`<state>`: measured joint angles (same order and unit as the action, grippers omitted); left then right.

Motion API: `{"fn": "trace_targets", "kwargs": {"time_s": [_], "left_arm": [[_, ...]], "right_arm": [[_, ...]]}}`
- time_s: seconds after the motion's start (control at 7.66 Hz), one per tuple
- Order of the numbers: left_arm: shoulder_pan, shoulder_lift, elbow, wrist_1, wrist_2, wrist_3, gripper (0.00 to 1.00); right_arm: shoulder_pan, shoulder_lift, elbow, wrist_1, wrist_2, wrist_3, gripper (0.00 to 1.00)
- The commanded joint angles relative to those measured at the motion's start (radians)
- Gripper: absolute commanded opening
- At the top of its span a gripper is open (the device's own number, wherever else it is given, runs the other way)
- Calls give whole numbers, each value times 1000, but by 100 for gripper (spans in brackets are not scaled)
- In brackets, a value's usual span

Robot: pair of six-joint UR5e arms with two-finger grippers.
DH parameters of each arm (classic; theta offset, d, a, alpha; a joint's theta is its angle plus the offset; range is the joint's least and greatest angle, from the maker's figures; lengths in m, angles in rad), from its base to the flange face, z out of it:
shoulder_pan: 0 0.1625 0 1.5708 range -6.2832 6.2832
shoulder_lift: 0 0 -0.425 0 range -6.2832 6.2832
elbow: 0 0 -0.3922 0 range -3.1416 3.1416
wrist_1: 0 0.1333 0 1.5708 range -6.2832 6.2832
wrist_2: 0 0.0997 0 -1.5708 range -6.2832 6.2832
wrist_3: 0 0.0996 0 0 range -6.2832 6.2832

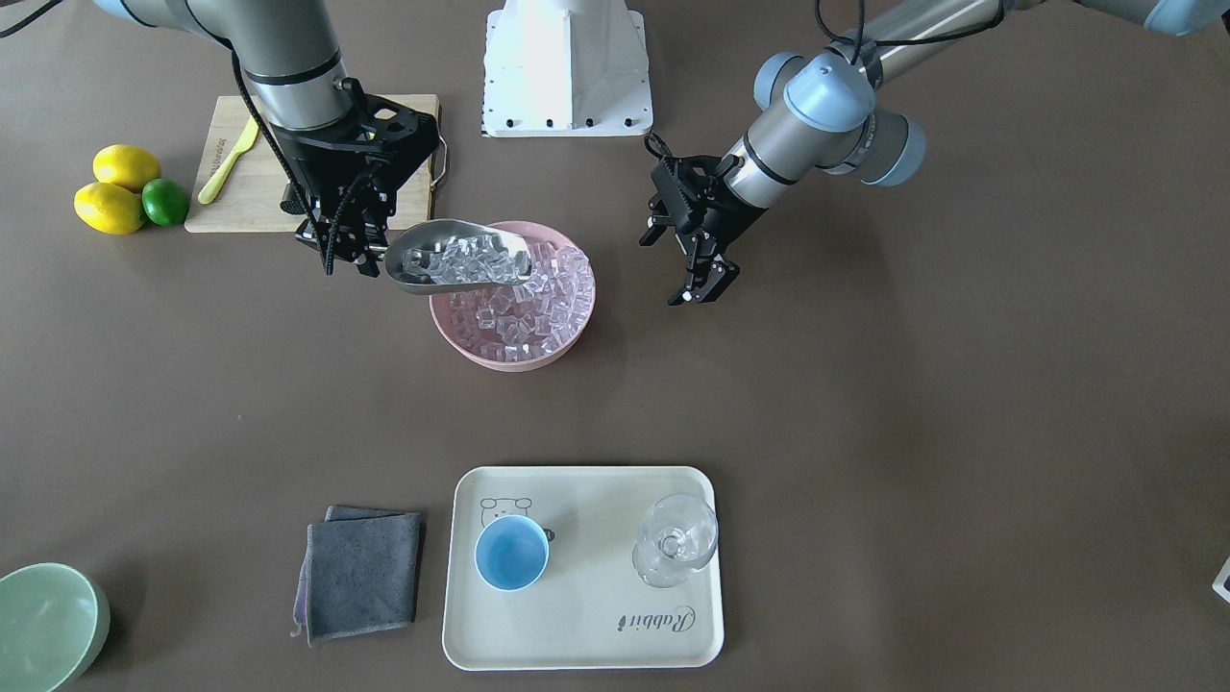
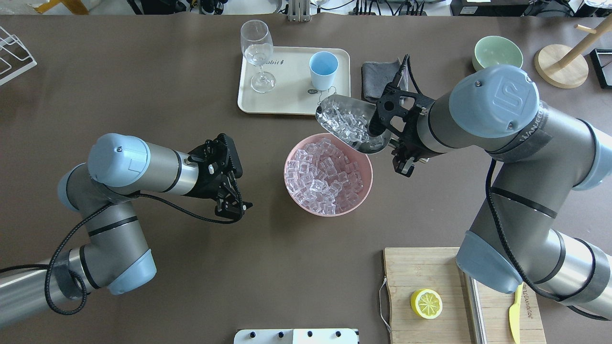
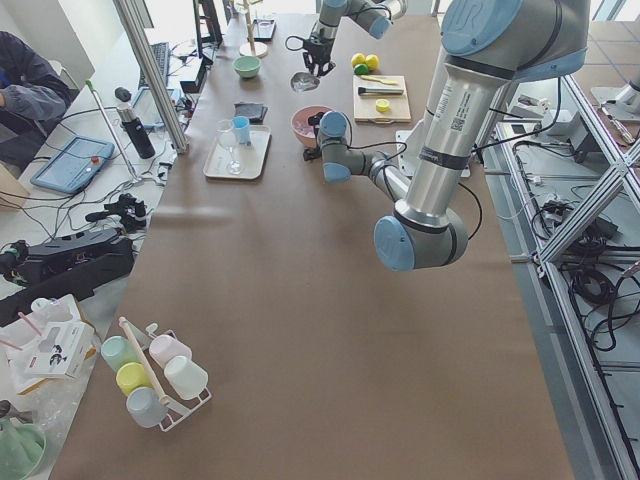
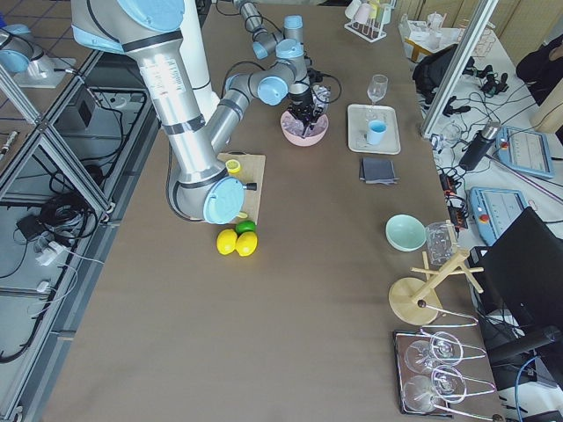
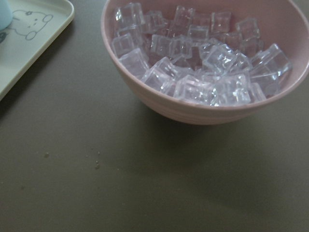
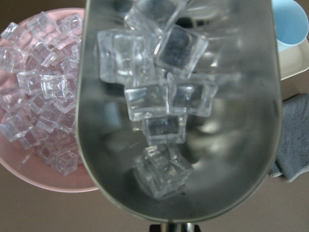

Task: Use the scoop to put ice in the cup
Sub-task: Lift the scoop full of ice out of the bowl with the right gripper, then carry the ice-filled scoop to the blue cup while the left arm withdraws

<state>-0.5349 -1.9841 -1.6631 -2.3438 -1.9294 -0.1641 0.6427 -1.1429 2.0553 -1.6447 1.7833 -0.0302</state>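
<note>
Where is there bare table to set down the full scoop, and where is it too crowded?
The widest bare table lies between the pink bowl and the tray. On the tray, the strip between cup and glass is free. Crowded: around the bowl, where the right gripper holds the scoop and the left gripper hangs.

The scoop's [image 1: 461,258] handle is buried inside the right gripper [image 1: 360,252], whose jaws are masked by its own black body. In the right wrist view the handle runs off the bottom edge. There the cup [image 6: 292,21] is a mere sliver, cut by the top-right corner and the trough, and the pink bowl [image 6: 29,169] lies half behind the steel. The green bowl [image 1: 48,625] is clipped by the picture's corner. The grey cloth [image 2: 377,76] sits partly behind the wrist. In both side views the ice [image 1: 519,308] is too small to tell cube from cube.
</note>
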Motion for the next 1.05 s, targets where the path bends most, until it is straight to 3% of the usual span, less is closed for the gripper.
{"fn": "trace_targets", "kwargs": {"time_s": [0.0, 0.26, 0.52, 0.65, 0.91], "left_arm": [[-39, 79, -180, 332, 62, 1, 98], [-39, 85, -219, 513, 179, 4, 98], [-51, 83, -222, 677, 272, 3, 98], [-92, 85, -222, 717, 267, 1, 98], [-251, 143, -208, 760, 123, 1, 98]], "right_arm": [[40, 2, -6, 2, 22, -2, 0], [144, 0, -82, -20, 205, -16, 0], [222, 21, -166, -105, 327, -13, 0], [235, 59, -228, -151, 371, -13, 0], [239, 173, -320, -293, 373, -16, 0]]}}
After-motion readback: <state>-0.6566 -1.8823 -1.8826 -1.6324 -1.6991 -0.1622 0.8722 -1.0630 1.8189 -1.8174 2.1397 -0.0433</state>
